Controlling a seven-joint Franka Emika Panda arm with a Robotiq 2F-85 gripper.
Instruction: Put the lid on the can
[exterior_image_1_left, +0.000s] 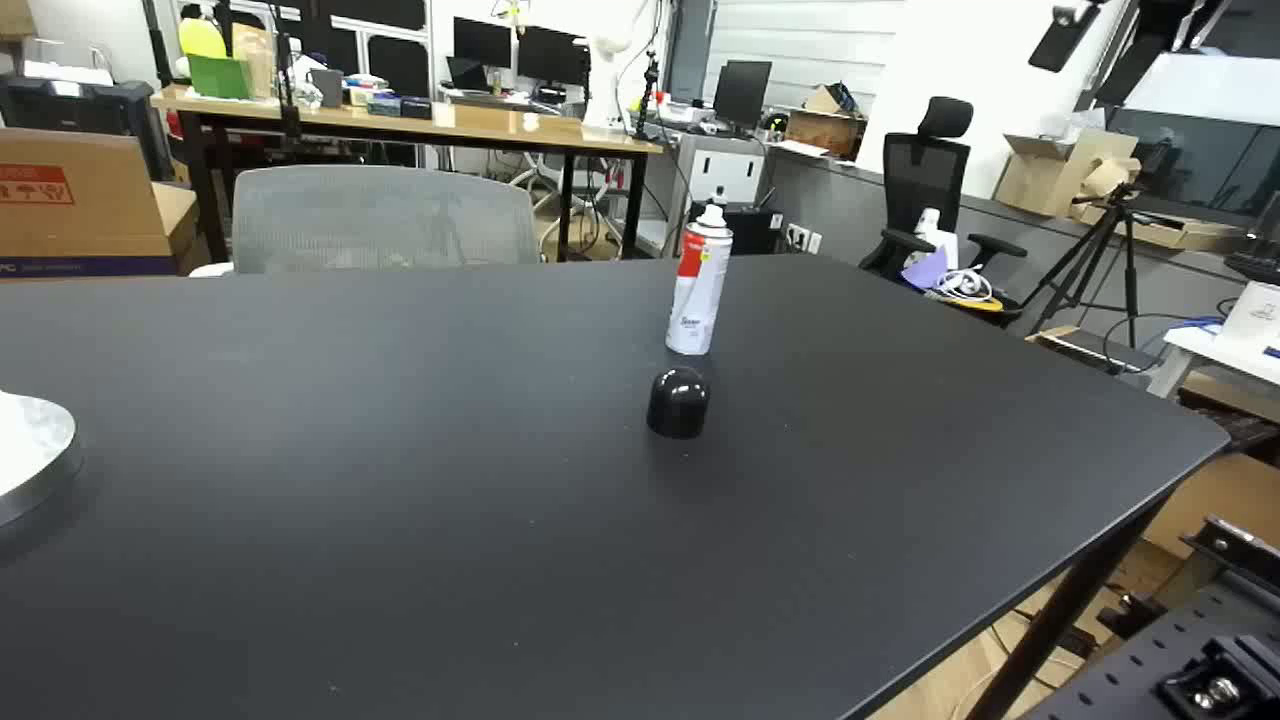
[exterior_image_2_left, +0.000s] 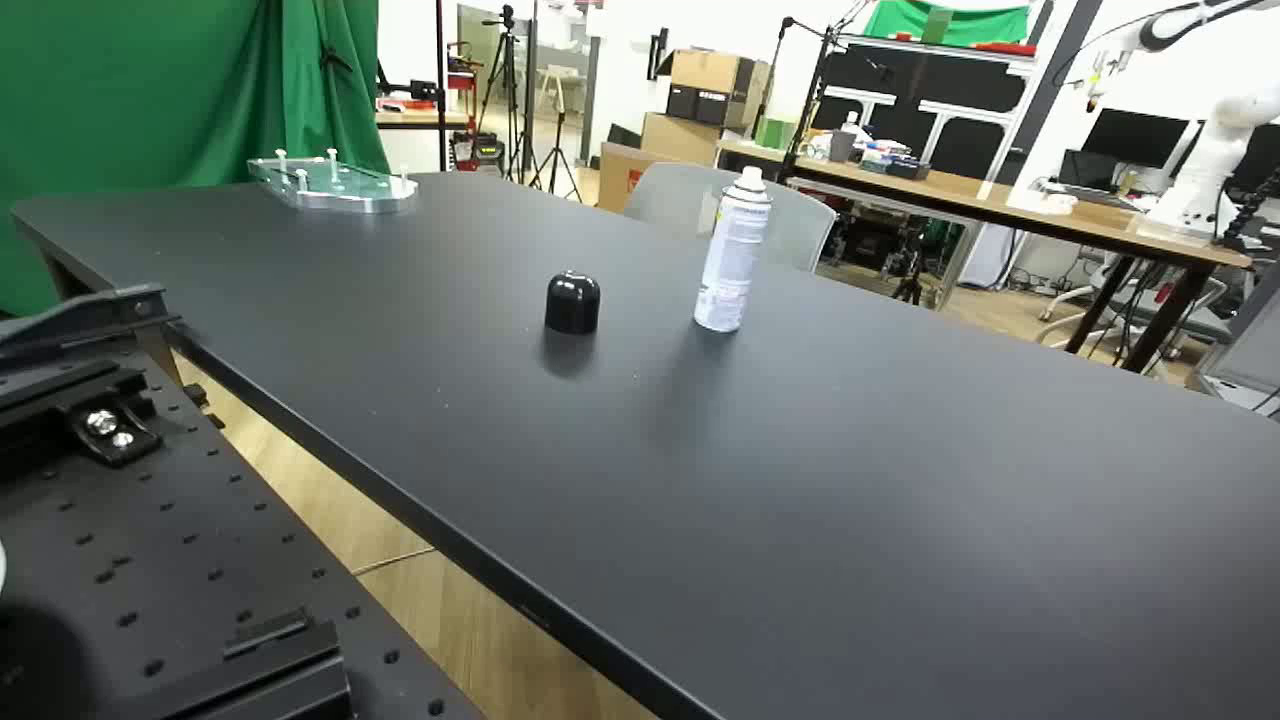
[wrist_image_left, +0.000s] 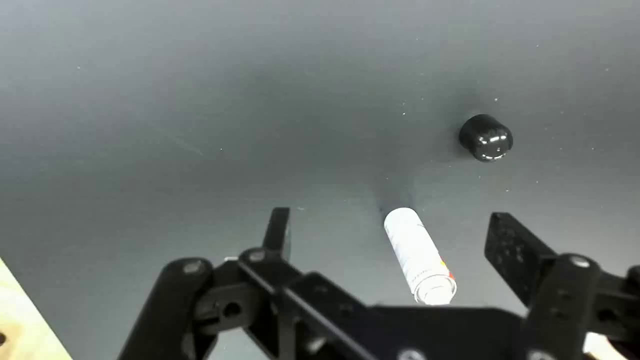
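The can (exterior_image_1_left: 698, 290) stands upright on the black table, white with a red patch and a white nozzle on top. It also shows in an exterior view (exterior_image_2_left: 735, 258) and in the wrist view (wrist_image_left: 416, 252). The lid (exterior_image_1_left: 679, 405), a glossy black dome, sits dome up on the table a short way from the can, apart from it. It shows in an exterior view (exterior_image_2_left: 573, 303) and in the wrist view (wrist_image_left: 486, 138). My gripper (wrist_image_left: 390, 213) is open and empty, above the table. In the wrist view the can appears between its fingers. Neither exterior view shows the gripper.
A clear plate with white pegs (exterior_image_2_left: 335, 187) lies at the far end of the black table (exterior_image_1_left: 400, 480). A white round thing with a metallic rim (exterior_image_1_left: 35, 455) is at the left edge. A grey chair (exterior_image_1_left: 385, 220) stands behind the table. A black perforated plate (exterior_image_2_left: 200, 545) adjoins the near edge.
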